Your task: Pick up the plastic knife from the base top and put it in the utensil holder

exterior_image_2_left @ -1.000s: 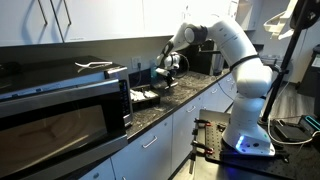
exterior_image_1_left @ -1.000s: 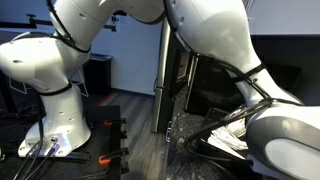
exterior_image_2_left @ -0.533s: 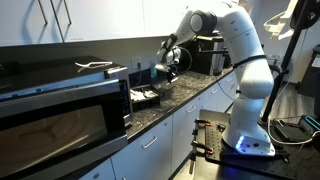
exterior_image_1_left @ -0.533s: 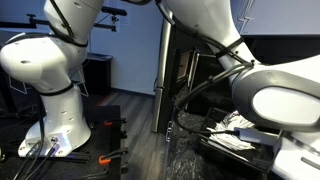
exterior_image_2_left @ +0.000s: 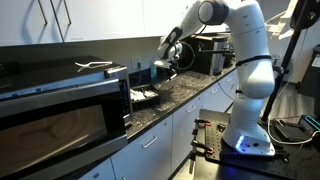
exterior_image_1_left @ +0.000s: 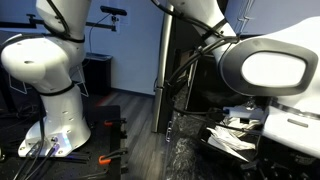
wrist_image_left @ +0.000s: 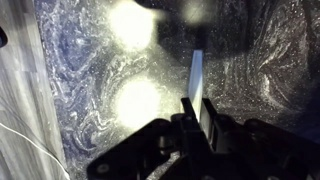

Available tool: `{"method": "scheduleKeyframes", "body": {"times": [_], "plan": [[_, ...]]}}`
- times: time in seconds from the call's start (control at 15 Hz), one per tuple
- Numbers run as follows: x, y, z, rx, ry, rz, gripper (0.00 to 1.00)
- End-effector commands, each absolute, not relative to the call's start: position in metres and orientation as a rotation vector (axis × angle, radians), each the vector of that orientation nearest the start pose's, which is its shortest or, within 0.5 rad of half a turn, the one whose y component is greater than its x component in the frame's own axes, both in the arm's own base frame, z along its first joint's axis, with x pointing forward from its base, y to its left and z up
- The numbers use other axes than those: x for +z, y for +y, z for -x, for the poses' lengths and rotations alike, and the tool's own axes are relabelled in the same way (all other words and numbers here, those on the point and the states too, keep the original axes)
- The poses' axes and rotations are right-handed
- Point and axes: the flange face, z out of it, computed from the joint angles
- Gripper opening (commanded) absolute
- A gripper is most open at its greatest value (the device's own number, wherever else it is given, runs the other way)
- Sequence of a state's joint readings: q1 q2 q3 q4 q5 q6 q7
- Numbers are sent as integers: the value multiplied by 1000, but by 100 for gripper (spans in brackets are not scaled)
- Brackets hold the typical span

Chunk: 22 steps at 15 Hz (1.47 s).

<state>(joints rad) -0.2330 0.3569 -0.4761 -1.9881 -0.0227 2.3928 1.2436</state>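
Gripper [wrist_image_left: 195, 108]: fingers clamped on the plastic knife [wrist_image_left: 197, 72];
Blade: white, sticking out over the base top [wrist_image_left: 90, 70];
Utensil holder [exterior_image_2_left: 146, 98]: near the counter's back edge

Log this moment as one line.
phase: carry | gripper: shut on knife | knife: held above counter | utensil holder: not yet reached

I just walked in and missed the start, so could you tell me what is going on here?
The robot's hand is shut on the white plastic knife, which sticks out of its grip above the speckled base top. In an exterior view the hand hangs over the base top, apart from the black utensil holder, which has white items in it. The knife is not yet in the holder.
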Motion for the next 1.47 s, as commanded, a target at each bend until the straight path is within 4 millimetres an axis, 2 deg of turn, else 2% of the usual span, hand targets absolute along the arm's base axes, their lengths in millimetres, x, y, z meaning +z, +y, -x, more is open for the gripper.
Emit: {"method": "scheduleKeyframes", "body": {"times": [0.0, 0.13, 0.27, 0.67, 0.73, 1.13, 1.2, 1.4], "plan": [[335, -370, -470, -233, 2619, 1980, 3], [343, -362, -473, -242, 2619, 1982, 3], [348, -354, -478, -221, 2659, 1899, 3], [356, -349, -480, -229, 2738, 1734, 3], [347, -354, -488, -236, 2715, 1793, 13], [349, -356, -487, -240, 2729, 1767, 13], [349, -356, -487, -240, 2729, 1767, 3], [347, -336, -508, -254, 2629, 1953, 3]]}}
